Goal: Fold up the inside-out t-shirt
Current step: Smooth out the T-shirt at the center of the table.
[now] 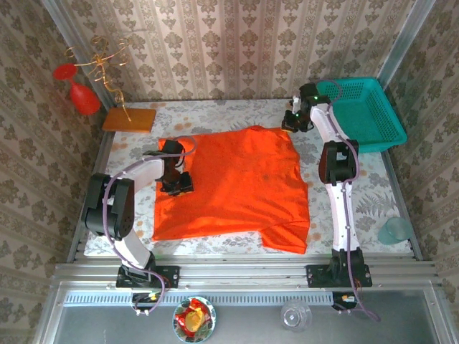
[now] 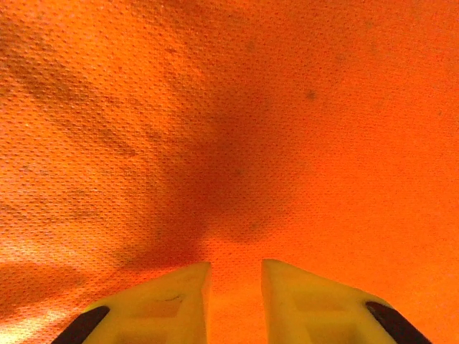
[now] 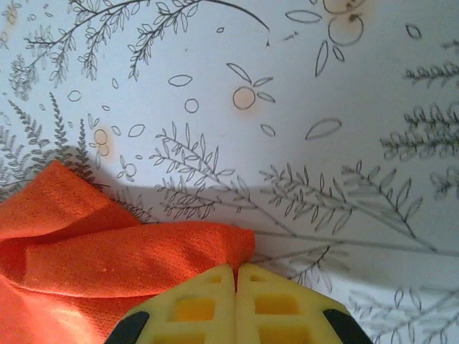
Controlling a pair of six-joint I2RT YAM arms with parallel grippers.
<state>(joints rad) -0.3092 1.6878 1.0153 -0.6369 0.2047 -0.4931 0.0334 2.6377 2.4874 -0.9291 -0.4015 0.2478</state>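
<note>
1. The right gripper [image 3: 235, 268] has its jaws pressed fully together, and a raised fold of the t-shirt [image 1: 237, 179] runs straight into the tips, so it looks pinched on the thin cloth; how much cloth is caught I cannot tell
2. The left gripper [image 2: 235, 271] has its jaws narrowly apart with orange cloth showing in the gap; whether it grips the cloth or merely rests on it I cannot tell
3. In the top view the t-shirt lies spread flat across the middle of the table [image 3: 301, 100]. The right gripper sits at the t-shirt's 1 o'clock corner and the left gripper on its 9 o'clock edge
4. The step in hand appears to be lifting an edge to begin a fold. To do it well, check the far corner is truly caught before lifting, then raise it only enough to clear the layer beneath
5. Carry the corner toward 6 or 7 o'clock in one smooth arc, keeping the left side pinned so the body does not drag
6. Keep clear of the teal basket [image 1: 366, 107] at 2 o'clock
</note>
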